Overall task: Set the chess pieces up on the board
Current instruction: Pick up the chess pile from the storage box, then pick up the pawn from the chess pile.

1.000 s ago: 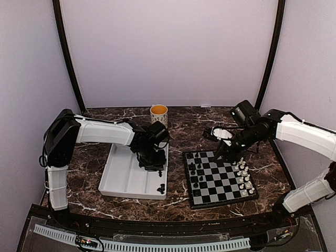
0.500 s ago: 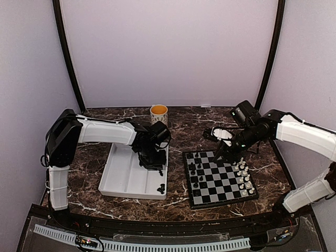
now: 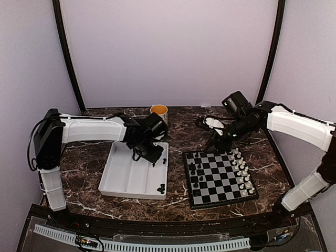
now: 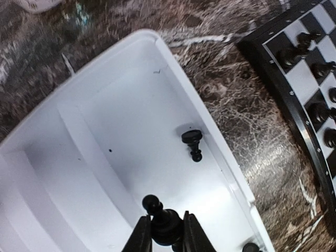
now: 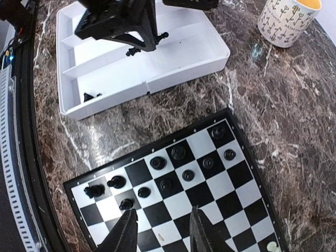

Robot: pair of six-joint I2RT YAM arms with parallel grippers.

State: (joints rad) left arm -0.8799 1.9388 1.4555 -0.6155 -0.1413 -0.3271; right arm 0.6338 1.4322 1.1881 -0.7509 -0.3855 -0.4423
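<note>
My left gripper (image 4: 167,237) is shut on a black pawn (image 4: 160,218), held a little above the white tray (image 4: 94,131); from above it hangs over the tray's right side (image 3: 151,153). A second black piece (image 4: 192,143) lies on its side in the tray, and others rest in its near corner (image 3: 161,187). The board (image 3: 223,203) carries black chess pieces (image 3: 195,170) on its left files and white ones (image 3: 242,170) on its right. My right gripper (image 5: 163,231) stands open over the board's far edge (image 3: 218,140), with nothing between its fingers.
A yellow-lined patterned mug (image 3: 159,113) stands on the marble table behind the tray, also seen in the right wrist view (image 5: 286,18). The tray (image 5: 173,58) lies left of the board, with a strip of marble between them. Walls enclose the table on three sides.
The left gripper's jaws have closed on the black pawn and lifted it slightly off the tray. The right gripper has drawn back from the white pieces toward the board's far edge.
</note>
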